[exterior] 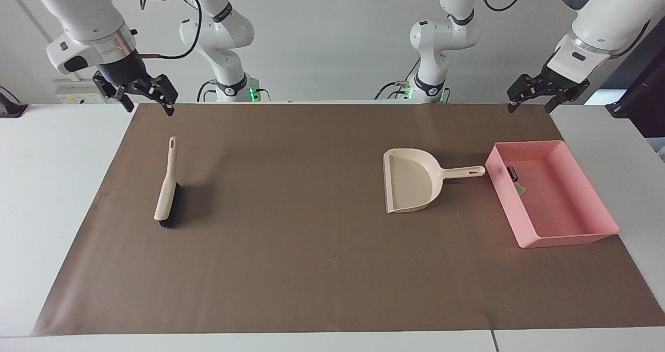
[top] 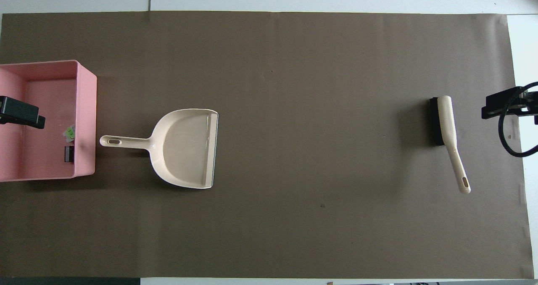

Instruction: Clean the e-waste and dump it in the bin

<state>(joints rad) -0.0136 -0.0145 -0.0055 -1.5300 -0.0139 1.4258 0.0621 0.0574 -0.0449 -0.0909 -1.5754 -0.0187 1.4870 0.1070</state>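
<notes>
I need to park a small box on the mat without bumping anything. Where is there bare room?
The widest bare patch lies between the brush and the dustpan. The mat farther from the robots than both is bare too. It is crowded at the left arm's end: the dustpan's handle nearly reaches the pink bin, which holds the e-waste.

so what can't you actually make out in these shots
- Left gripper: overhead view's edge cuts off all but a tip over the pink bin.
- Right gripper: overhead edge and its cable hide most of it.
- E-waste bits in the bin: too small for markings.
- Brush bristles: mostly under its body, overhead.
</notes>
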